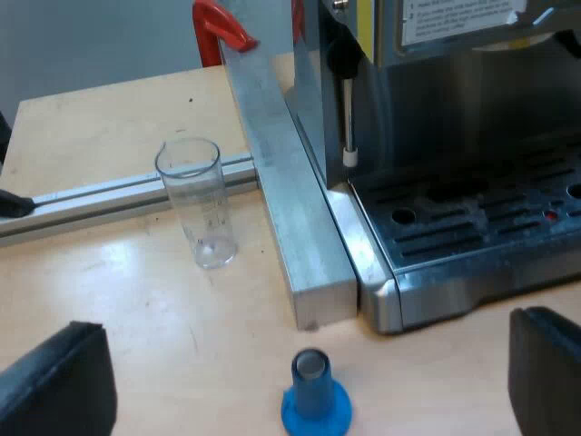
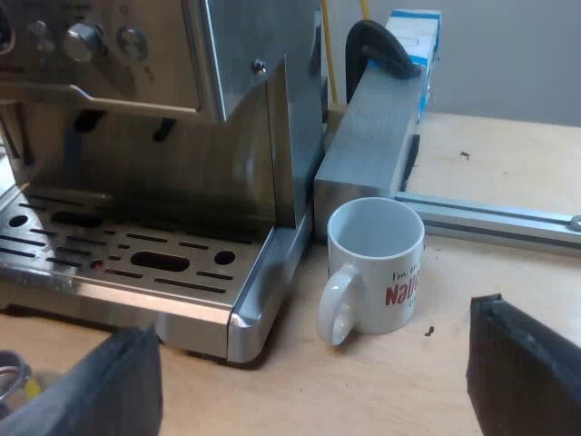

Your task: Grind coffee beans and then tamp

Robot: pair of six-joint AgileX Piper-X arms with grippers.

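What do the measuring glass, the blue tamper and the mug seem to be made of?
Measuring glass: clear, glass or plastic; the table shows through it.
Blue tamper: probably matte plastic, with a grey metallic-looking top.
Mug: likely glazed white ceramic, smooth with soft shine.

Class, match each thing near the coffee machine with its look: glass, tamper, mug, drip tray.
Things:
1 glass
2 tamper
3 mug
4 drip tray

Looks:
A white with red lettering
B slotted shiny metal
C clear, empty, upright
D blue

Pairs: 1-C, 2-D, 3-A, 4-B
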